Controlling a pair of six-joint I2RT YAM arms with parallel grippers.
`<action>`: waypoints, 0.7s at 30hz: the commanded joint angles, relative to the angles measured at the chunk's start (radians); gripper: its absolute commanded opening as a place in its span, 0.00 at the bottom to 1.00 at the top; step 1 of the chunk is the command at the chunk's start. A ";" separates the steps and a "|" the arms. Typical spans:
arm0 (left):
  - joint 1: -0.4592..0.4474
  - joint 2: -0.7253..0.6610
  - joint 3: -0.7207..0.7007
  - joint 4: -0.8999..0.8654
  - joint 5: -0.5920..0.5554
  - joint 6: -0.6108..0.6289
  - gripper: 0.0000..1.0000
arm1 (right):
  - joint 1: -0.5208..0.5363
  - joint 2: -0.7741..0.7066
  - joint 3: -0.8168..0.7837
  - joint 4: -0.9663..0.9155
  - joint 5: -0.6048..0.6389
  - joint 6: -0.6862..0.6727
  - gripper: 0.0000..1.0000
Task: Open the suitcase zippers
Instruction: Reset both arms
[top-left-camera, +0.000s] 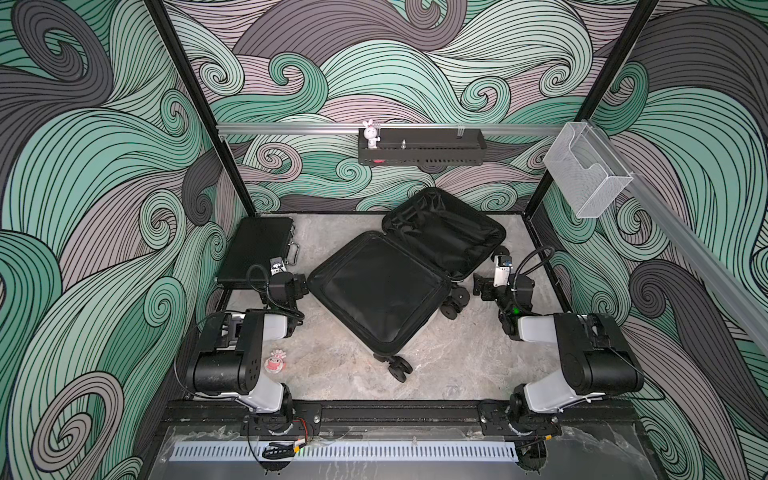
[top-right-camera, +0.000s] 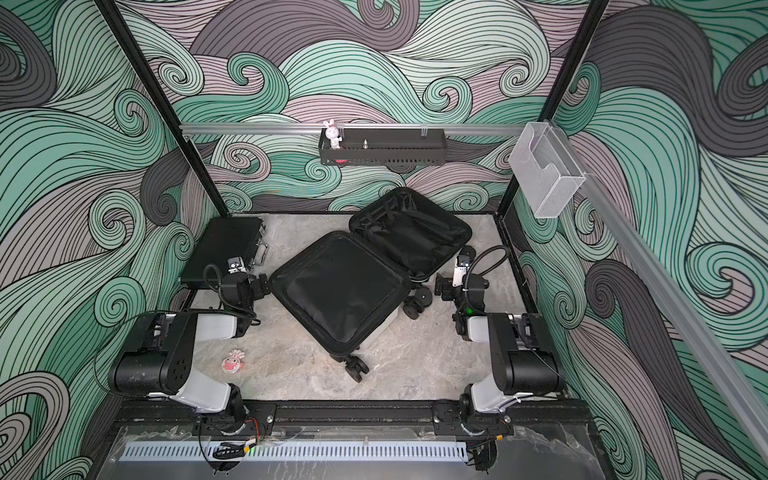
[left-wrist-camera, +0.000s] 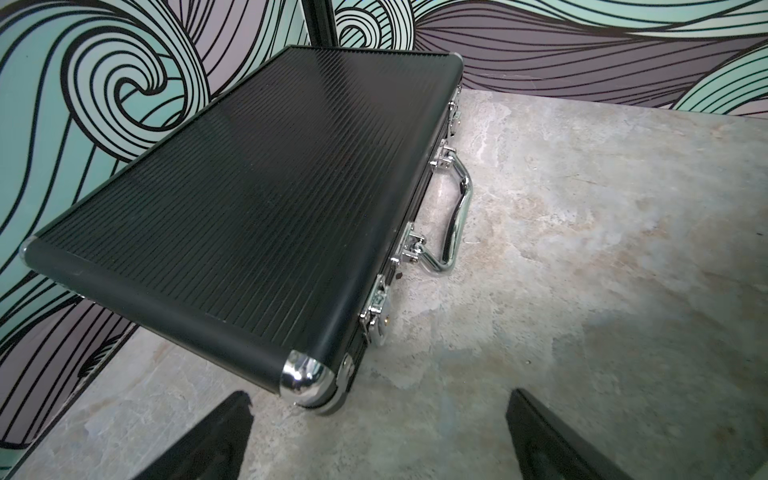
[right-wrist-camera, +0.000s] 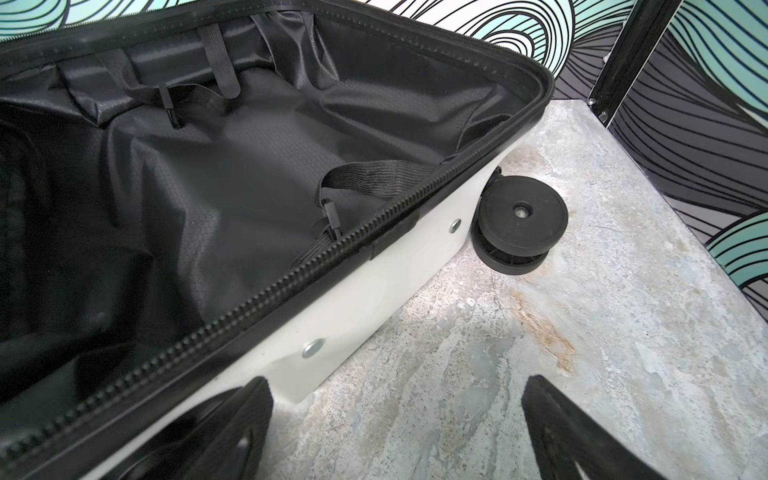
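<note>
**Suitcase spread open, both grippers wide and empty**

The suitcase (top-left-camera: 382, 295) lies spread open in the middle of the table (top-left-camera: 457, 365), its 2 halves side by side with the black lining (right-wrist-camera: 208, 187) facing up. The near half sits between the 2 arms, and the far half reaches toward the back wall. From above, almost none of the white shell (right-wrist-camera: 345, 299) shows.

The zippers (right-wrist-camera: 266, 291) are clearest in the right wrist view: a row of black teeth runs unjoined along the rim of 1 half, just above the white side wall. The pulls are too small to make out in any view. In both top views the zipper band merges with the dark rim.

The left gripper (left-wrist-camera: 378, 399) has its jaws spread wide with only bare table between them, and it holds nothing. Only the tips of its fingers (left-wrist-camera: 232, 424) enter the wrist view, where the frame edge cuts off the rest. It faces the black briefcase (left-wrist-camera: 257, 187), which lies flat at the table's back-left corner. The briefcase's near chrome corner is close to the fingertips but apart from them. In both top views the left arm's wrist hides part of the briefcase.

The right gripper (right-wrist-camera: 399, 384) is also spread wide and grips nothing. It sits beside the wheel end of the far half. 1 finger (right-wrist-camera: 232, 419) overlaps the white shell at the frame's lower edge, and I cannot tell whether they touch. A black wheel (right-wrist-camera: 519, 224) shows just past the shell's corner.
</note>
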 joint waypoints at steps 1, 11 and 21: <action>-0.002 -0.012 0.016 -0.002 0.020 -0.008 0.99 | 0.002 -0.006 0.008 0.017 0.009 -0.001 0.94; -0.002 -0.012 0.016 -0.003 0.021 -0.008 0.99 | 0.001 -0.011 0.002 0.024 0.009 -0.003 0.99; -0.003 -0.012 0.016 -0.003 0.021 -0.008 0.99 | -0.001 -0.010 0.002 0.026 0.003 -0.002 0.99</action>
